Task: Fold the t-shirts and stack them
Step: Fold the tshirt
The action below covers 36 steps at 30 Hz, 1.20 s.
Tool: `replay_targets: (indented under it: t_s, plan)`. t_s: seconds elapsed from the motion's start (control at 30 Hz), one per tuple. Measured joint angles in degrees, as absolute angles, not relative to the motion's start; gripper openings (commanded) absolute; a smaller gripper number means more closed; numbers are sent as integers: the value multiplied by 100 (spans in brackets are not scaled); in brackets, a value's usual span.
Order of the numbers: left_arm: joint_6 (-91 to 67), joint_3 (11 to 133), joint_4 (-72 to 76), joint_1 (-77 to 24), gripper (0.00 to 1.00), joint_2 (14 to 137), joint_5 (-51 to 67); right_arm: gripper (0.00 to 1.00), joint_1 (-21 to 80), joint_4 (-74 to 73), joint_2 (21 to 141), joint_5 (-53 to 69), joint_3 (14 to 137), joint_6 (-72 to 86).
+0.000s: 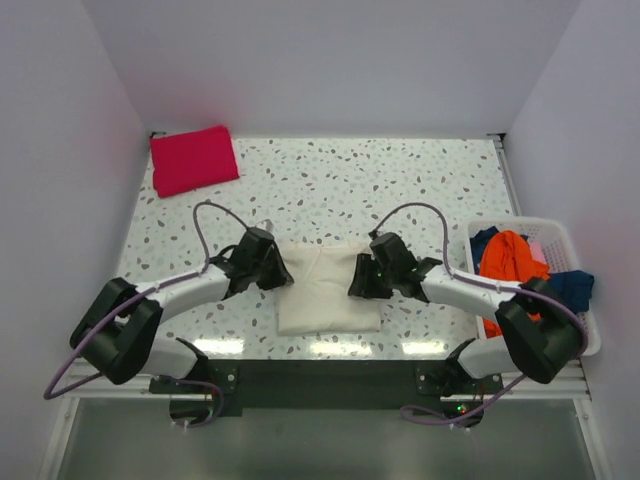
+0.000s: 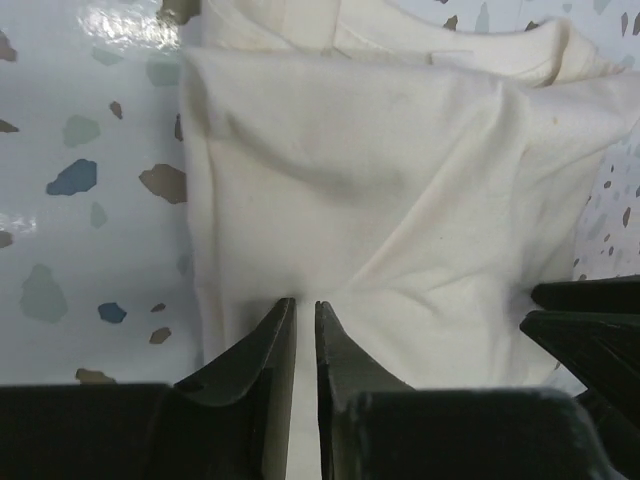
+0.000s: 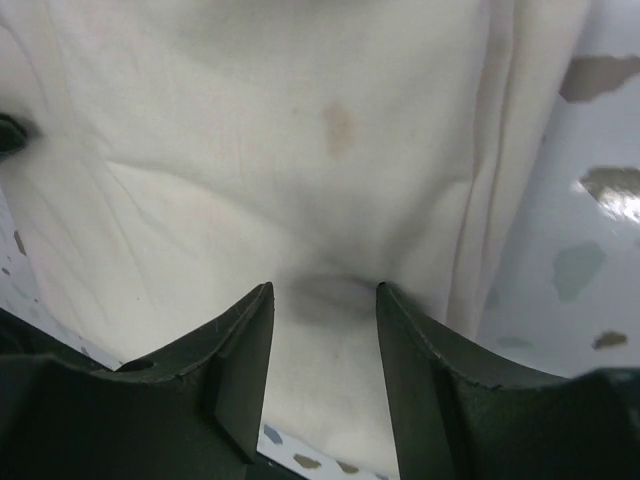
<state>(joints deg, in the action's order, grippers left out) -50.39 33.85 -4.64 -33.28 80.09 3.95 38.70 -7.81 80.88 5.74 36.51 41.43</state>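
Observation:
A cream t-shirt [image 1: 326, 288] lies folded into a rectangle on the speckled table, between my two grippers. My left gripper [image 1: 284, 272] is at the shirt's left edge. In the left wrist view its jaws [image 2: 305, 304] stand almost together, with the cream cloth [image 2: 380, 180] puckering toward the tips. My right gripper [image 1: 356, 280] is at the right edge. Its fingers [image 3: 324, 290] are spread wide and rest on the cloth [image 3: 300, 150], with a shadowed dent between them. A red t-shirt [image 1: 194, 159] lies folded at the back left corner.
A white basket [image 1: 520, 222] stands at the table's right edge and holds a crumpled orange t-shirt [image 1: 510, 256] and a blue one [image 1: 572, 286]. White walls close in the table on the left, back and right. A dark part of the other arm [image 2: 592, 340] shows in the left wrist view.

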Motion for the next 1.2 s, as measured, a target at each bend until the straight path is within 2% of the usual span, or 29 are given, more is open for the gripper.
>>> replay_targets:
  t_s: [0.23,0.43,0.7,1.2]
  plan:
    - [-4696,4209,-1422,-3162,25,7518,-176,50,3562,-2104,7269,141,4106,3979]
    - [-4215,4794,-1457,-2731,32,8014,-233,47,2840,-2189,8020,-58,5085,3592]
    - [-3924,4810,-1468,-2550,42,8613,-67,45,2775,-2121,9118,-54,5465,3398]
    - [-3916,4810,-1267,-2550,38,8925,244,45,2775,-1925,9166,-102,5476,3398]
